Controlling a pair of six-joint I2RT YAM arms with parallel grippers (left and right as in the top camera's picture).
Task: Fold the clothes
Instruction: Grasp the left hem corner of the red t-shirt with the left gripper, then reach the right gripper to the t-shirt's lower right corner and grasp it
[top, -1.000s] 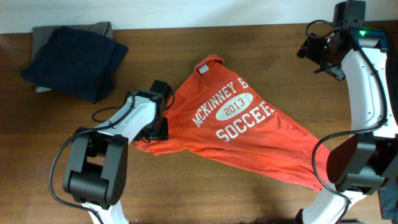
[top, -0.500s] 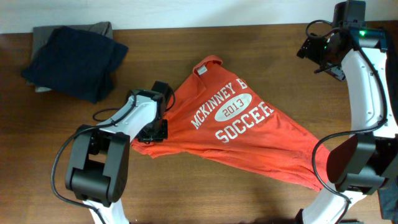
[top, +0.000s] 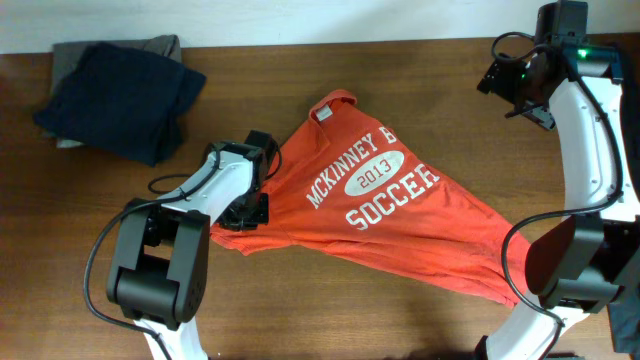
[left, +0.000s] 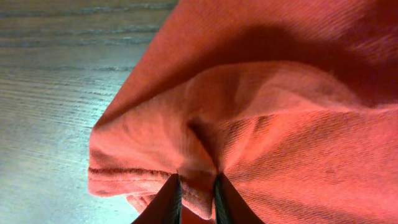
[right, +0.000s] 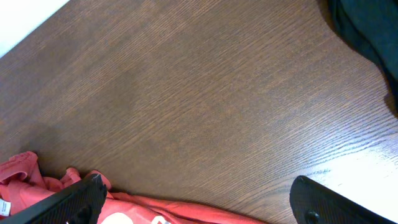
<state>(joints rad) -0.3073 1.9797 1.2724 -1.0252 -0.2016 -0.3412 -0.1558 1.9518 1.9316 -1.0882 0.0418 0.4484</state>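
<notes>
The red-orange T-shirt (top: 400, 215) lies crumpled and skewed across the middle of the table, white lettering "McKinney 2013 Soccer" face up, collar toward the back. My left gripper (top: 248, 212) is at the shirt's left edge. In the left wrist view its fingers (left: 196, 190) are closing on a fold of hemmed red fabric (left: 261, 124), bunched just above the wood. My right gripper (top: 515, 85) is raised at the back right, away from the shirt. In the right wrist view its fingers (right: 199, 199) are wide open and empty, with a strip of the shirt (right: 186, 208) below.
A pile of folded dark navy and grey clothes (top: 120, 90) sits at the back left corner. A dark garment edge (right: 373, 31) shows in the right wrist view. Bare brown wooden table (top: 400, 310) surrounds the shirt.
My left gripper has drawn the shirt's left edge slightly left and toward the front, bunching it. The right arm has not moved.
</notes>
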